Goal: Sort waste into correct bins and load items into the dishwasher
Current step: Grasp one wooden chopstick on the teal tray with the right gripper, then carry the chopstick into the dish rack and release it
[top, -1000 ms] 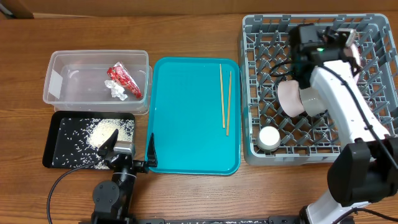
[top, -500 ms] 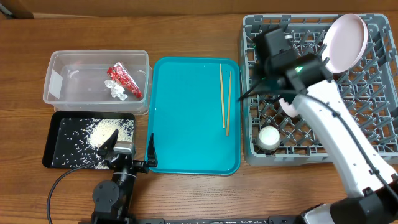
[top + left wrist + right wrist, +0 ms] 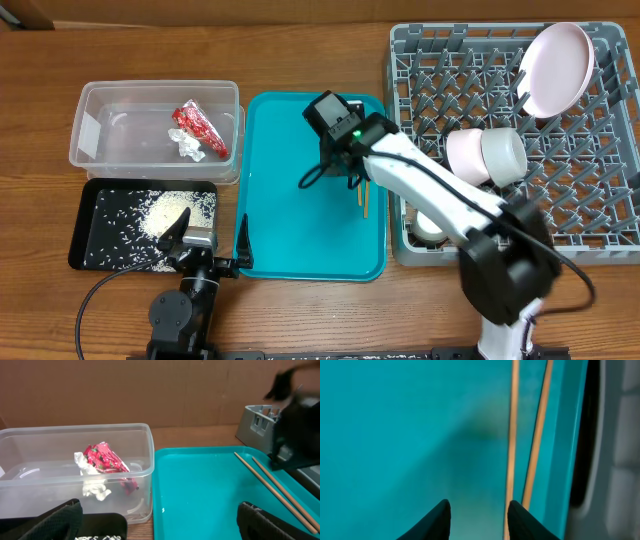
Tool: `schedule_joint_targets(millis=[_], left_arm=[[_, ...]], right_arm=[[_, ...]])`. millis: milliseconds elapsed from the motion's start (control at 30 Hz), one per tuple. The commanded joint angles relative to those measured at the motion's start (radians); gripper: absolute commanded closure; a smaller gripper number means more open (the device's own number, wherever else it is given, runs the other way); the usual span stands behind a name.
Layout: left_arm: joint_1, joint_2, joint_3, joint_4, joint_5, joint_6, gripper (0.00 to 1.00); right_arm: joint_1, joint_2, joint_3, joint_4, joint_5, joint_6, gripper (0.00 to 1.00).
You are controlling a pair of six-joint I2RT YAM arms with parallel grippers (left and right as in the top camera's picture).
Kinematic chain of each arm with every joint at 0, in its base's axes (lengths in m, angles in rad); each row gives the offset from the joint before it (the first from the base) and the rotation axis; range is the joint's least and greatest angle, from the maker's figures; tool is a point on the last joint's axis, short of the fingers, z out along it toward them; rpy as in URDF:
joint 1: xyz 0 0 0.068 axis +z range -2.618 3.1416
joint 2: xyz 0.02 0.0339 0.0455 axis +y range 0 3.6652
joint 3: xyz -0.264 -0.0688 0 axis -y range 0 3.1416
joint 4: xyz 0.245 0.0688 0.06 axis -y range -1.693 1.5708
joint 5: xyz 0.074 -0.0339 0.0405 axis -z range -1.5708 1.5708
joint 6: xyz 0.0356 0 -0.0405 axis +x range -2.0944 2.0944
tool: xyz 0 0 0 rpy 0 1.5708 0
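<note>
Right wrist view, nearest first: the right gripper (image 3: 477, 512) hangs low over the teal tray (image 3: 390, 435). Its two dark fingers are partly spread with only bare tray between them, grasping nothing. The chopsticks (image 3: 512, 435) lie side by side just past one fingertip, toward the tray's rim. To take them well, I judge it should shift sideways until both sticks sit inside the gap, settle to the tray floor, and pinch near their middle so neither tips or rolls free. Farther off, the dish rack (image 3: 400, 60) carries the plate (image 3: 555, 68), pink bowl (image 3: 463, 155) and white bowl (image 3: 505, 152). Across the table the left gripper (image 3: 160, 527) rests spread wide and empty, before the clear tub (image 3: 145, 455) holding the red wrapper (image 3: 102, 457).
</note>
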Motion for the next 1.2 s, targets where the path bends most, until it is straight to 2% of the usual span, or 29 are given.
schedule_joint_targets(millis=[0, 133, 200, 300, 367, 500, 600, 633, 700, 800, 933, 1167], left_arm=[[0.006, -0.003, -0.004, -0.002, 0.008, -0.009, 0.0], [0.006, -0.003, -0.004, -0.002, 0.008, -0.009, 0.0], [0.006, -0.003, -0.004, -0.002, 0.008, -0.009, 0.0], [0.006, -0.003, -0.004, -0.002, 0.008, -0.009, 0.0], [0.006, -0.003, -0.004, -0.002, 0.008, -0.009, 0.0], [0.006, -0.003, -0.004, -0.002, 0.008, -0.009, 0.0], [0.006, -0.003, -0.004, -0.002, 0.008, -0.009, 0.0], [0.006, -0.003, -0.004, -0.002, 0.008, -0.009, 0.0], [0.006, -0.003, -0.004, -0.002, 0.008, -0.009, 0.0], [0.006, -0.003, -0.004, -0.002, 0.008, -0.009, 0.0], [0.006, -0.003, -0.004, -0.002, 0.008, -0.009, 0.0], [0.006, -0.003, -0.004, -0.002, 0.008, -0.009, 0.0]], right_arm=[[-0.036, 0.057, -0.005, 0.042, 0.068, 0.02, 0.61], [-0.081, 0.105, -0.005, 0.058, 0.055, 0.02, 0.62], [-0.1, 0.114, -0.005, 0.058, -0.012, 0.005, 0.81], [-0.106, 0.122, -0.005, 0.063, -0.196, -0.125, 0.9], [-0.103, 0.124, -0.005, 0.036, -0.209, -0.134, 0.88], [-0.094, 0.138, -0.005, 0.008, -0.208, -0.132, 0.73], [-0.093, 0.165, -0.005, 0.012, -0.196, -0.126, 0.69], [-0.093, 0.172, -0.005, 0.015, -0.196, -0.126, 0.7], [-0.097, 0.185, -0.005, 0.014, -0.197, -0.126, 0.8], [-0.097, 0.197, -0.005, 0.002, -0.201, -0.127, 0.83], [-0.082, 0.197, -0.003, -0.016, -0.24, -0.136, 0.96], [-0.069, 0.093, 0.092, -0.081, -0.32, -0.146, 0.96]])
